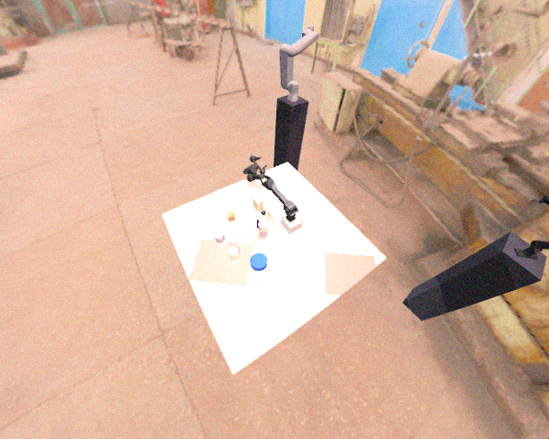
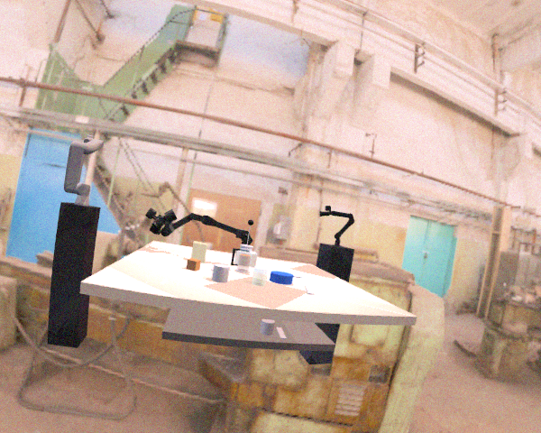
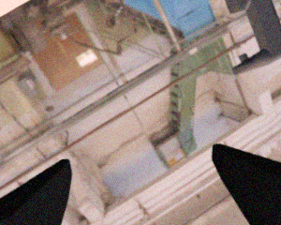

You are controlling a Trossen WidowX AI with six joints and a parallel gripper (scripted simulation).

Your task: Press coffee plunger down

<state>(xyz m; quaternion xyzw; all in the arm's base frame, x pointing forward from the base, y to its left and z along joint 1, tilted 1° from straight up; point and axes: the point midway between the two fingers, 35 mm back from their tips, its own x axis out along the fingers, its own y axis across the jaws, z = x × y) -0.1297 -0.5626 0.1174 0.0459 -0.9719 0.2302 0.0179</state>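
Observation:
The coffee press [image 1: 263, 230] [image 2: 246, 261] stands upright on the white table [image 1: 246, 326] [image 2: 354, 308], a clear body with a black handle at its side. Its plunger knob [image 1: 263, 212] [image 2: 250, 222], a small black ball, stands well above the lid on a thin rod. My gripper [image 3: 143, 159] is open, with nothing between its two black fingertips. In the top and exterior views the arm reaches up and away from the press, and the gripper is high over the table's edge, far from the knob. The wrist view shows only the background, not the press.
A yellow block [image 1: 257, 204] [image 2: 198, 250], an orange cube [image 1: 231, 217] [image 2: 193, 264], a grey mug [image 1: 220, 238] [image 2: 220, 273], a whitish cup [image 1: 233, 252] [image 2: 259, 277] and a blue round dish [image 1: 258, 262] [image 2: 280, 277] stand around the press. Dark pillars bearing other arms stand beyond the table.

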